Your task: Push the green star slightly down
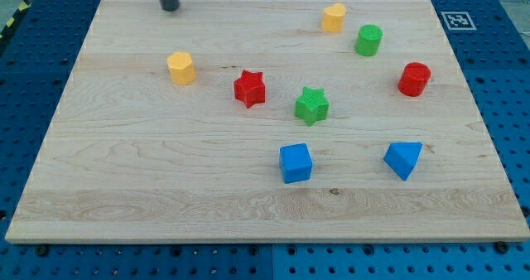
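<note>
green star (311, 106) mid-counter (124, 189), looks light, hard, slidey | my tip (169, 7) way off at its 10 o'clock, touching nothing | end effector's a bare rod, no jaws | I'd shove at its 12 o'clock point, blue cube (296, 163) near 6

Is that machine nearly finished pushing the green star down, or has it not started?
Nothing looks done yet. My tip sits at the view's top left, far from the green star, touching no block. The star rests mid-board, right of the red star and above the blue cube. Left to do: bring my tip above the green star, then nudge it slightly toward the view's bottom.
</note>
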You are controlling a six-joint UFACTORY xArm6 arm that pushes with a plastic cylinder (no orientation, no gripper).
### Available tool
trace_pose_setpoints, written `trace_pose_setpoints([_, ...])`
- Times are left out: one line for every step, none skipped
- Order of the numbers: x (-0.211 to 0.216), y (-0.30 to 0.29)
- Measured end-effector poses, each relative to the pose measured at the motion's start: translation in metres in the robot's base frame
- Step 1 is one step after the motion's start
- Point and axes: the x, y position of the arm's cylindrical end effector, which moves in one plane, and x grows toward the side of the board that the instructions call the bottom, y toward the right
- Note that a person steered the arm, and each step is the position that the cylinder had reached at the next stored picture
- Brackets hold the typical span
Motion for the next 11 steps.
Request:
trace_pose_setpoints([0.013,0.071])
trace_pose_setpoints([0.054,0.117])
trace_pose_setpoints([0.090,0.126])
trace_pose_setpoints([0.098,0.129])
trace_pose_setpoints([0.138,0.151])
trace_pose_setpoints([0.162,0.173])
trace_pose_setpoints([0.165,0.174])
trace_pose_setpoints([0.173,0.174])
trace_pose_setpoints([0.182,0.181])
trace_pose_setpoints([0.182,0.182])
trace_pose_setpoints([0.182,0.182])
